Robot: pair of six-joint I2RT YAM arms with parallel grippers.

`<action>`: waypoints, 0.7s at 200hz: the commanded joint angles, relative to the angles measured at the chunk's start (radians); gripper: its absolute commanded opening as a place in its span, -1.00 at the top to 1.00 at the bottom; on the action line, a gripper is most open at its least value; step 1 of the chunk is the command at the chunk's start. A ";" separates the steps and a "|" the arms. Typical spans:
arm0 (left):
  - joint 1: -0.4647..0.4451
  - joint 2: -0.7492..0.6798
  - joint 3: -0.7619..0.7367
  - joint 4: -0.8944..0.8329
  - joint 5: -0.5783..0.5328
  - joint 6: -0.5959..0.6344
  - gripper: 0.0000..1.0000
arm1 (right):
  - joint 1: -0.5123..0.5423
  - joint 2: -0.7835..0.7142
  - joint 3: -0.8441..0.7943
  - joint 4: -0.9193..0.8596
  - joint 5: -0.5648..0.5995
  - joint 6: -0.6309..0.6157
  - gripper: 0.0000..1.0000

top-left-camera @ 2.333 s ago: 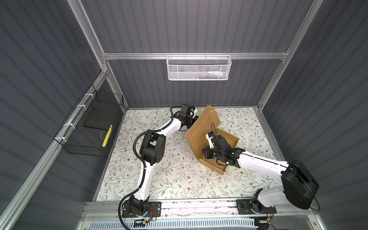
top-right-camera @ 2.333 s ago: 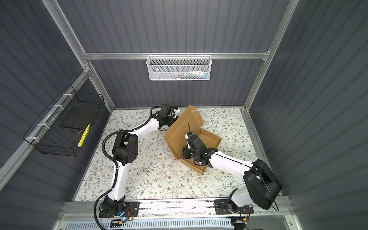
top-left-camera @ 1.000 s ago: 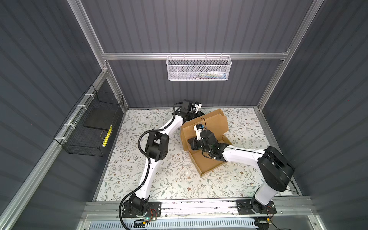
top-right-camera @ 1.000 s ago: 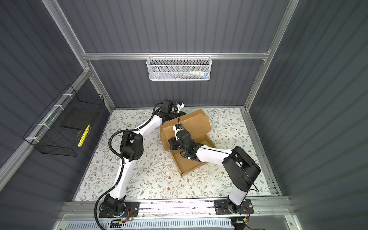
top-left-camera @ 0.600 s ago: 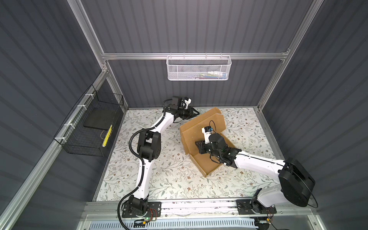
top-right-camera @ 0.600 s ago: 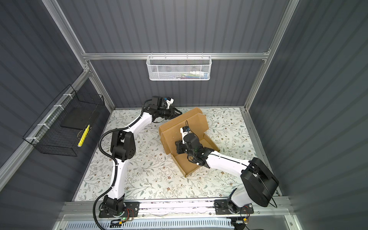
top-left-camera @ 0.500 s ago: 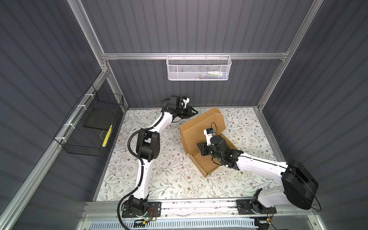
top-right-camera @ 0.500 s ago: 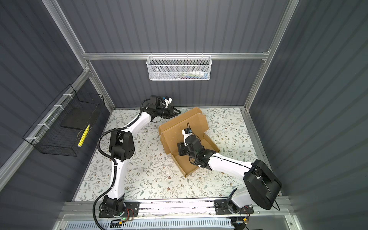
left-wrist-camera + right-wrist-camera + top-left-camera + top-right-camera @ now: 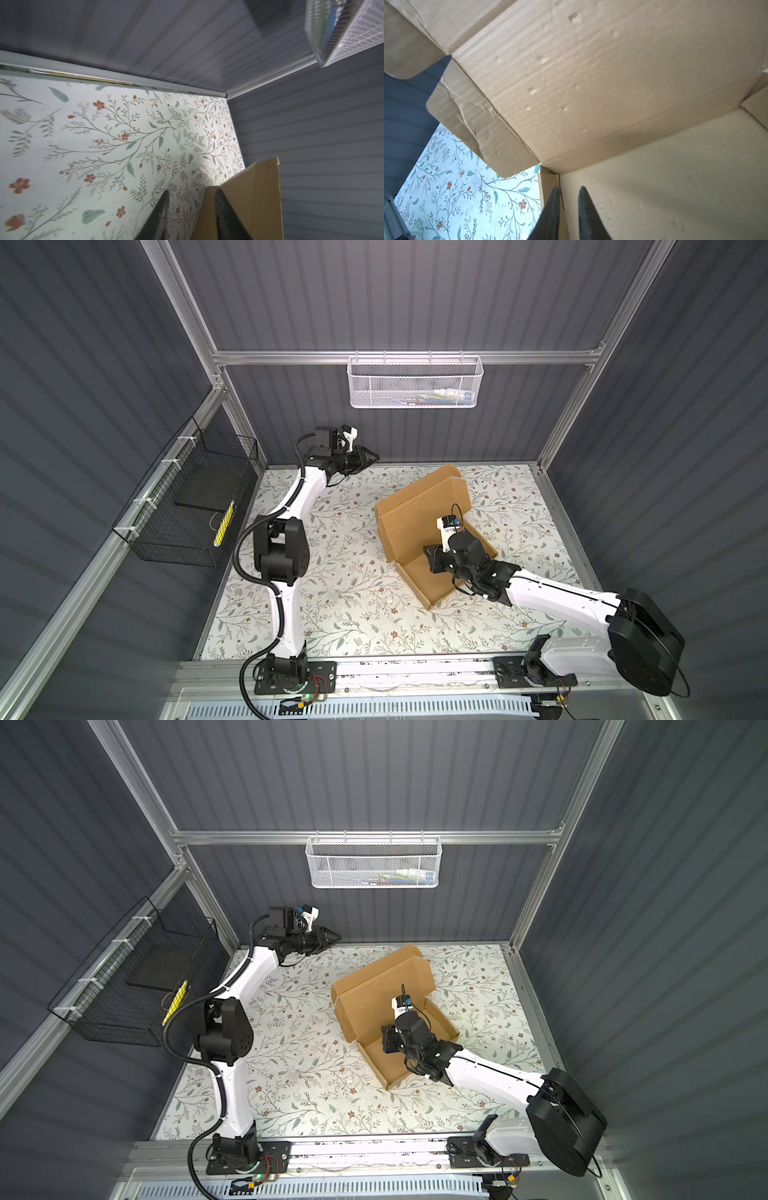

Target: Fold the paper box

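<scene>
Right gripper (image 9: pixel 569 190), black with tapered fingers: narrowly parted, low inside the tray of the plain brown corrugated cardboard box (image 9: pixel 419 514), tips right at the short side wall by its corner with the hinge wall (pinching that wall or merely beside it: cannot tell). Seen in both top views (image 9: pixel 388 1040) reaching in from the near right.

Left gripper (image 9: pixel 190 192): parted wider, nothing between the fingers, hovering close to the dark ribbed back wall (image 9: pixel 415 439), well apart from the box.

Box right of centre on the white floral-print mat (image 9: pixel 353 593). Tray flat on the mat. Lid raised, tilted back toward the far left, side flaps loose, one crumpled (image 9: pixel 467 114).
</scene>
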 commanded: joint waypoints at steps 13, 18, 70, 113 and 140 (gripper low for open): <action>-0.019 -0.200 -0.172 -0.136 -0.153 0.132 0.25 | -0.016 -0.036 -0.009 -0.049 0.022 -0.021 0.58; -0.019 -0.230 -0.201 -0.147 -0.177 0.141 0.25 | -0.020 -0.041 -0.008 -0.057 0.017 -0.025 0.58; -0.020 -0.542 -0.488 -0.222 -0.286 0.207 0.22 | -0.072 -0.094 0.008 -0.151 0.001 -0.076 0.56; -0.034 -0.730 -0.733 -0.216 -0.247 0.173 0.20 | -0.122 -0.123 0.013 -0.196 -0.021 -0.101 0.55; -0.114 -0.810 -0.799 -0.217 -0.289 0.144 0.18 | -0.142 -0.127 0.020 -0.218 -0.027 -0.115 0.54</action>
